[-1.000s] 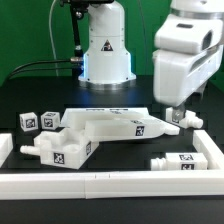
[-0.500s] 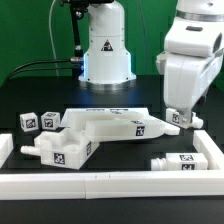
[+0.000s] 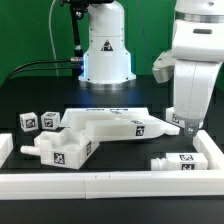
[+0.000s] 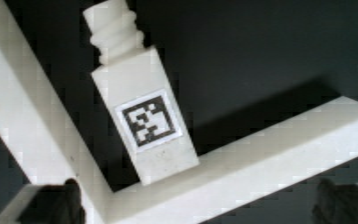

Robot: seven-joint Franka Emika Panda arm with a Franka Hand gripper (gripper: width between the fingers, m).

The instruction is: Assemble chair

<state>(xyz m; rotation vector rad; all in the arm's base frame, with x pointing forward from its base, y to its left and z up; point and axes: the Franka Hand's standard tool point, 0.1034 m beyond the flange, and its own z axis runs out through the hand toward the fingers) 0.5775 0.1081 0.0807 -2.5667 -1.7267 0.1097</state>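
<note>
In the exterior view, you have the white border rail [image 3: 100, 185] running along the near edge of the black table [image 3: 40, 95] and turning up at both ends. The chair is in loose pieces, all inside the rail. The main slab [image 3: 105, 125] lies flat well back from the rail's long run, about mid-length. A notched block [image 3: 62, 150] sits between that slab and the rail, nearer the end on the exterior view's left. Two cube blocks [image 3: 27, 121] stand side by side farther back at that same end. A short leg [image 3: 180, 161] lies along the rail's long run, close to the corner at the other end. A second leg [image 3: 165, 126] lies farther in from that corner, at the slab's edge. Your gripper [image 3: 185, 126] hangs low above that corner region, next to the second leg. From here you cannot tell how its jaws stand.

In the wrist view, the short leg [image 4: 123, 80] shows its black-and-white tag [image 4: 149, 120], lying alongside one run of the border rail [image 4: 25, 110]. Its plain end meets the other run at the corner, and its ribbed end points away. The gripper [image 4: 194, 205] is spread wide and holds nothing. Its dark fingertips [image 4: 43, 200] show at opposite sides of the corner.
</note>
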